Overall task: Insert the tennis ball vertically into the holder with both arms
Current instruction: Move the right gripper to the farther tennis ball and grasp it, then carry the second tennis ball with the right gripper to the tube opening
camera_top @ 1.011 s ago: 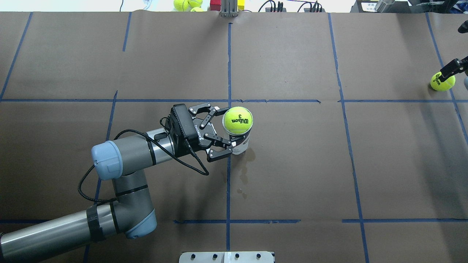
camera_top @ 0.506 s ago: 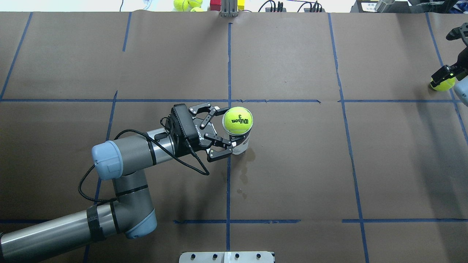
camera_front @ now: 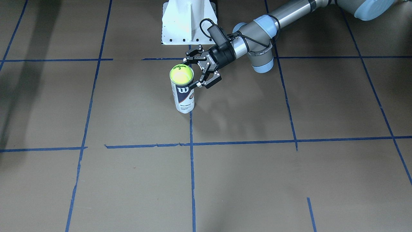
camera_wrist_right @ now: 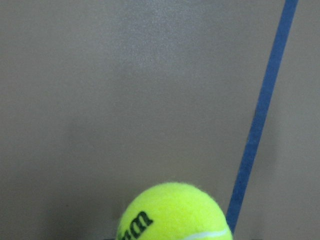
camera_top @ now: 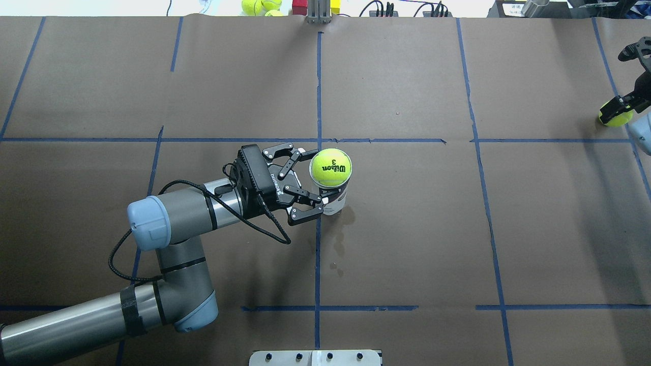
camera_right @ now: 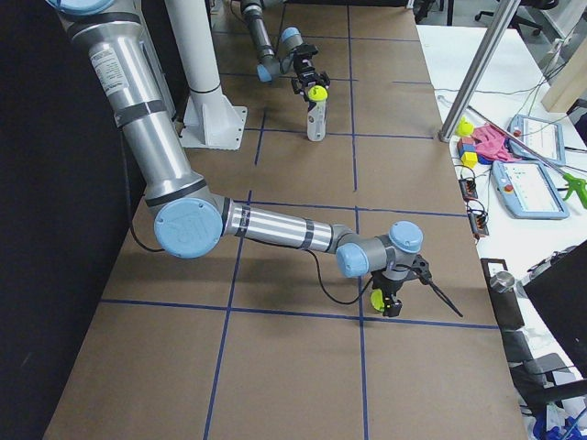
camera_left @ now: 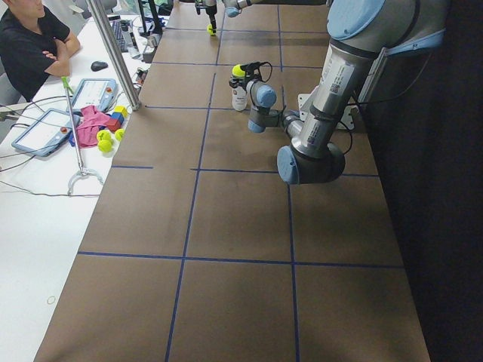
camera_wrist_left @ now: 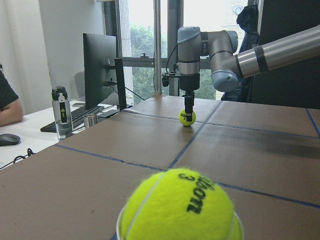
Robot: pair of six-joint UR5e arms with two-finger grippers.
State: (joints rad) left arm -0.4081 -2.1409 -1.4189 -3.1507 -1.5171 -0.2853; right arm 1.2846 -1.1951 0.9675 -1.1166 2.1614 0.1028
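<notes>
The counter (camera_top: 407,229) is broad, and the two arms work well apart on it. The left arm (camera_top: 173,223) reaches to the middle, the right arm (camera_right: 266,229) out to the counter's right end.

The can (camera_front: 184,96) stands upright mid-counter, and the left gripper holds it. The left gripper (camera_top: 310,182) is spread wide at the level of its upper part, one finger on each side. A tall, narrow can like this probably tips easily. If the gripper opens off-centre, one finger would leave the wall last and could shove it over.

A ball (camera_top: 330,168) sits in the can's mouth, partly above the rim. Any knock to the can, or a push from above, could roll the ball off or topple both.

A far ball (camera_top: 616,118) lies on the counter under the right gripper (camera_top: 619,105). I cannot tell whether that gripper is clamped on it. A skewed pinch could squirt it towards the edge. If it is carried over, the mouth already looks occupied, so it might knock the seated ball loose.
</notes>
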